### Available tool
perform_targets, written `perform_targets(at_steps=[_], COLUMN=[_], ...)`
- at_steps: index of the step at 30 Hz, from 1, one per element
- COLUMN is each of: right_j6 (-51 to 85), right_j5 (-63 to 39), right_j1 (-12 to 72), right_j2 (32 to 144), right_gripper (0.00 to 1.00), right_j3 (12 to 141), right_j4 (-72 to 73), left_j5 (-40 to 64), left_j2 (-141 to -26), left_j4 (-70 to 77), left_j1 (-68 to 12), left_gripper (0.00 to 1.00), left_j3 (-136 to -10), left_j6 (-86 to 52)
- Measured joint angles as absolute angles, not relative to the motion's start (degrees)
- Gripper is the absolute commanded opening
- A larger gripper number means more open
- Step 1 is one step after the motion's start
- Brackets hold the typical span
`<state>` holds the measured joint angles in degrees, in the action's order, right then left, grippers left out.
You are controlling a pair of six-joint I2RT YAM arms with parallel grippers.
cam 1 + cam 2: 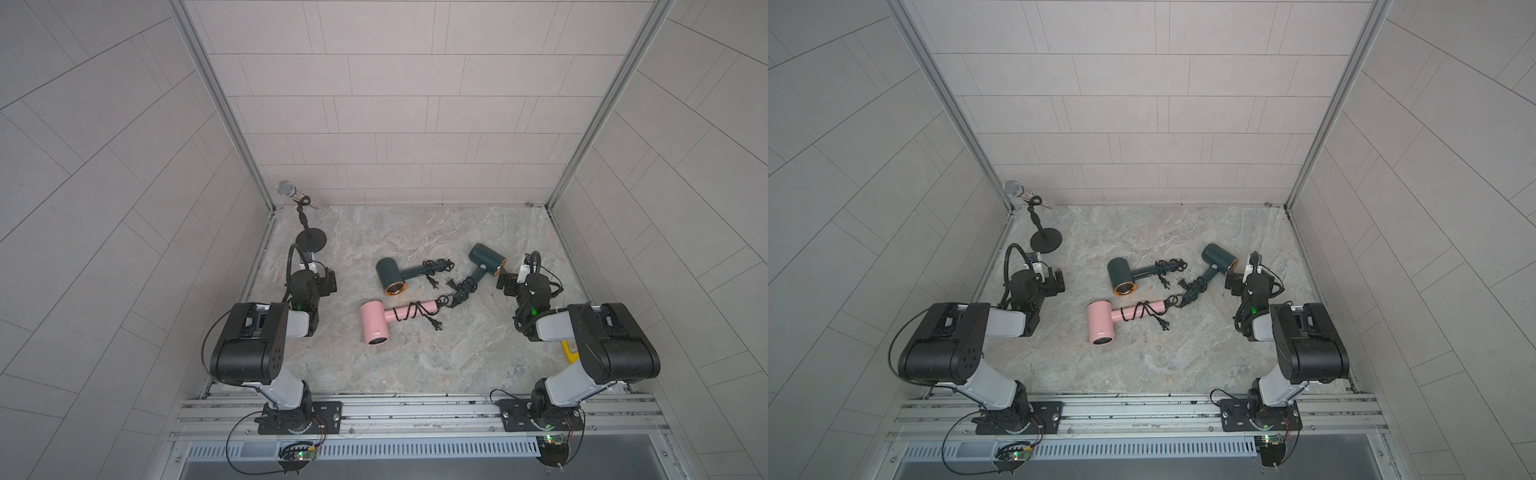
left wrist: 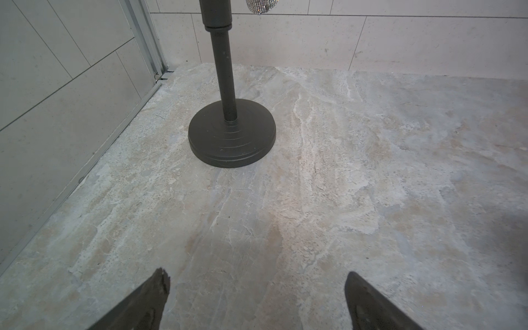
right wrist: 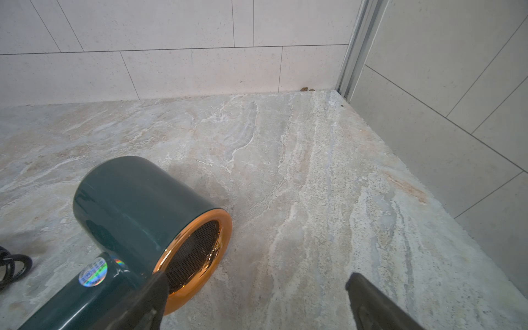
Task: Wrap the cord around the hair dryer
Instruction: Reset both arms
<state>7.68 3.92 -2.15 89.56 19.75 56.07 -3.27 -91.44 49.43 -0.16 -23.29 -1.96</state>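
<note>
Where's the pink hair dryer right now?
In both top views the pink hair dryer lies at the table's centre, just robot-side of the left green dryer.

Glossy hair dryer (image 3: pixel 134 200), matt tabletop (image 3: pixel 314 171)

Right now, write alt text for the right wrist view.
A dark green hair dryer with a copper-rimmed end lies on the marbled tabletop, by one tip of the right gripper, whose jaws stand wide open and empty. Pale tiled walls stand behind.
</note>
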Motion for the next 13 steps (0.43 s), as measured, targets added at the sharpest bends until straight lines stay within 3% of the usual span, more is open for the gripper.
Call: perform_targets(at_steps=[13], right_j6=[7.7], right_j5=[4.4], right_j1=[-2.2], right_j2=[89.6], right_gripper=[0.99], right_j3=[19.7], right_j4=[56.3], left_j5=[-3.5], left_j2=[-91.4], left_j4=[49.7], left_j1=[-0.2], left_gripper=[1.00], left_j3=[-23.3], left_j6=[-1.9])
